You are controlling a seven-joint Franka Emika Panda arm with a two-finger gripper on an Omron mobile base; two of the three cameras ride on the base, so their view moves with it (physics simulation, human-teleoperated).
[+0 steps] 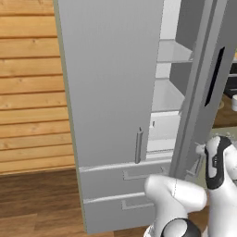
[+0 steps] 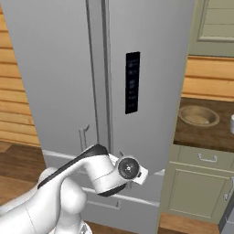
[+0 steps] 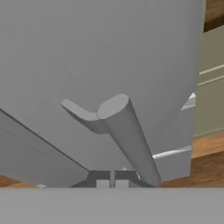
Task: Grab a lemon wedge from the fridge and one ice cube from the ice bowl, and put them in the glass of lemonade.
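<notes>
The light-grey fridge (image 1: 111, 83) stands with its left door closed and its right door (image 1: 203, 92) swung partly open, bare white shelves (image 1: 169, 95) showing inside. The lemon wedge is hidden. In the hand view my gripper (image 3: 112, 183) is shut, tips together with nothing between them, just below and left of the lower end of the right door's bar handle (image 3: 129, 135). In the right base view the hand (image 2: 131, 169) sits low against that door (image 2: 151, 91). The tan ice bowl (image 2: 199, 115) rests on the counter to the right, the whitish glass of lemonade (image 2: 231, 123) at the frame edge.
Two fridge drawers (image 1: 125, 176) lie below the doors. A dark wooden counter (image 2: 205, 135) over pale green cabinets (image 2: 196, 187) adjoins the fridge on the right. A wood-plank wall (image 1: 28, 83) and wooden floor (image 1: 37, 203) are to the left.
</notes>
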